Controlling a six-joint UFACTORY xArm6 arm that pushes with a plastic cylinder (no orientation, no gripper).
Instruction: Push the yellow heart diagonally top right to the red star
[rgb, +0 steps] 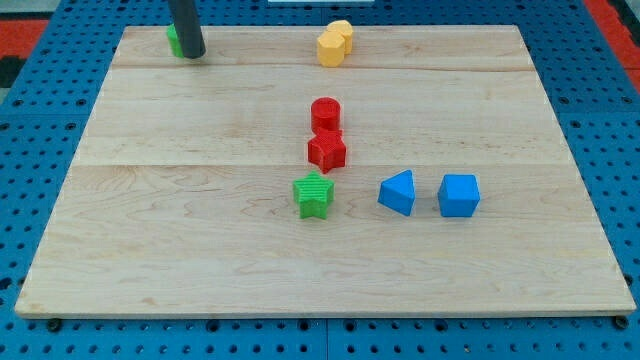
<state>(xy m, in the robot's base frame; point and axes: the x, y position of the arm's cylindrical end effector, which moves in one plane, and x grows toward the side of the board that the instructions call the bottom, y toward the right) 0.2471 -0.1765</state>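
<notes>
Right, your tip (192, 54) is bare, holding nothing, beside the green block (174, 40) top-left; swing it round the yellow heart (334, 45) at the top edge toward the red star (326, 151).

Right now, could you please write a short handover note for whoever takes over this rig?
Tool: no gripper, just the rod; my tip sits at the board's top left, against a partly hidden green block.
Yellow heart: top centre, far from my tip, apparently untouched.
Red star: mid-board, touching the red cylinder just above it.
Done: nothing visible yet.
Left: bring my tip to the heart and push it to the star's upper right.
</notes>
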